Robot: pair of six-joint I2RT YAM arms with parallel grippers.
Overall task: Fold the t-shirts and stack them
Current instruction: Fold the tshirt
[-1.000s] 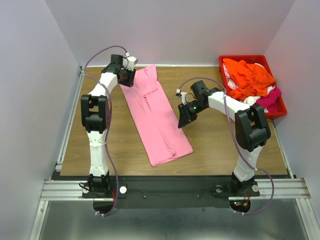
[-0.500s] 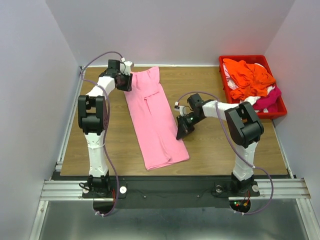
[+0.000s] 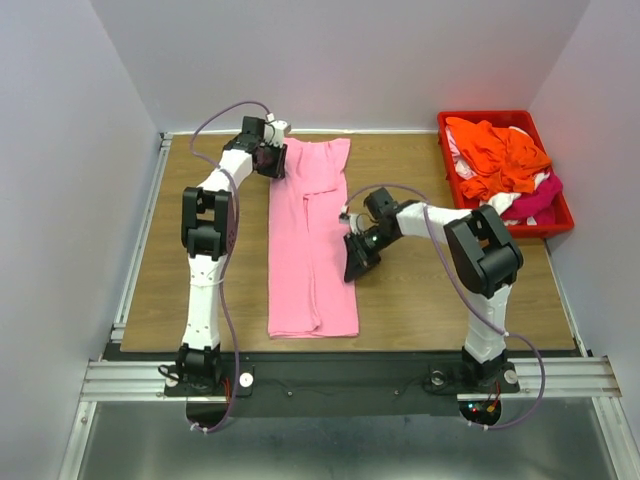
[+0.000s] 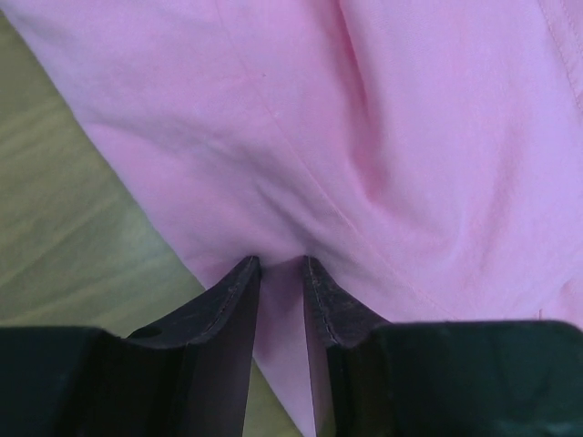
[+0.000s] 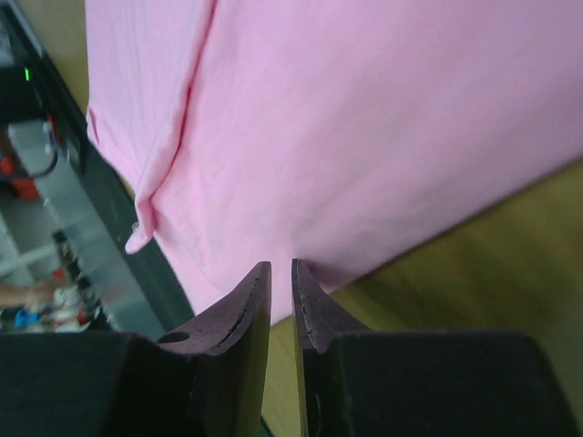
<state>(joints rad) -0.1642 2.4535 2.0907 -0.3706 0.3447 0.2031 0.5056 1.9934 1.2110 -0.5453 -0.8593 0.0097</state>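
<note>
Left wrist: left fingers [image 4: 228,319] rest part open on pink t-shirt [image 4: 383,137] near its edge; right fingers [image 5: 244,309] are at its side edge.

We find no readable text, label, brand, number or sign in any view.

The left arm [image 3: 203,300] and right arm [image 3: 432,214] are white with black joints, lilac cables [image 3: 213,112] and dark jaws.
</note>
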